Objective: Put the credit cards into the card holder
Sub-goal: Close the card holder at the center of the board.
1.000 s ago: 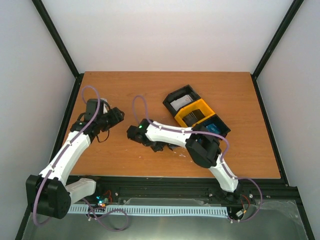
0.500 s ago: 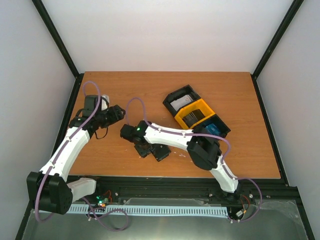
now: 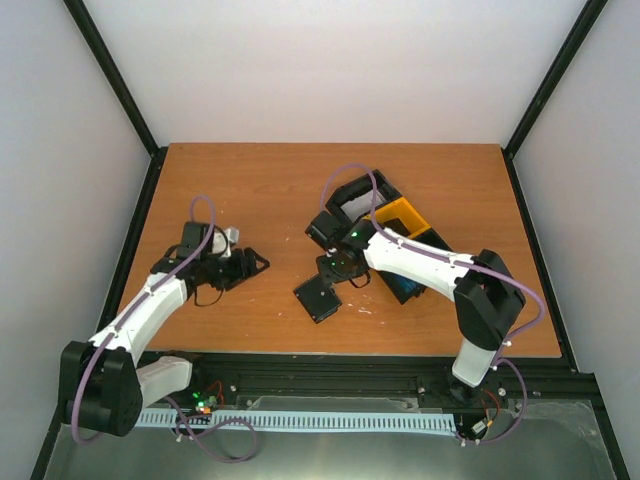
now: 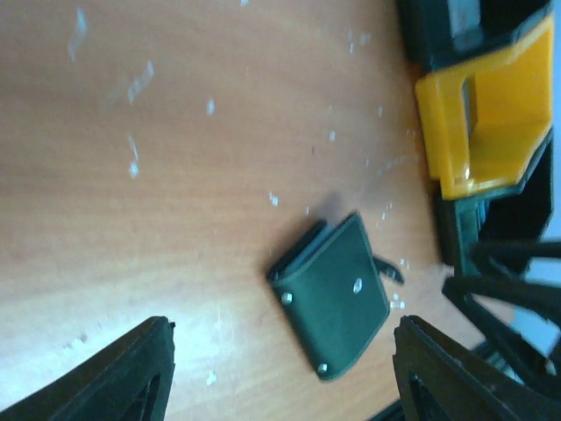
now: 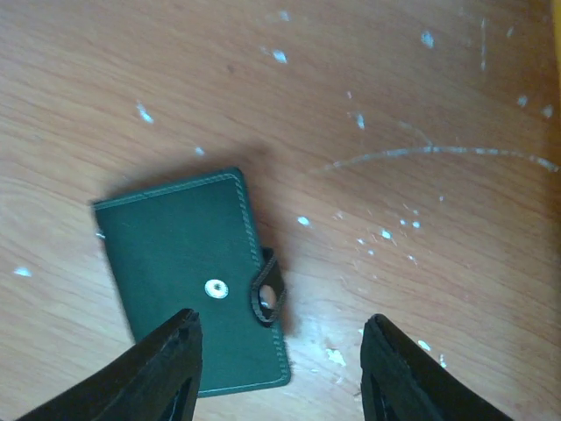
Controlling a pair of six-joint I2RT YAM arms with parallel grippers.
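right end effector (image 5: 282,351) wide, empty, just above closed holder (image 5: 188,281) flat on surface (image 5: 394,105), judged ready for opening; left end effector (image 4: 282,351) wide too.

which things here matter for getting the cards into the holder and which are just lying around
For the job:
- holder, folded on the table, clasp tab off its stud
- blue cards, in the tray's near end, partly hidden by the right arm

Just there:
- tray itself, which only stores the cards
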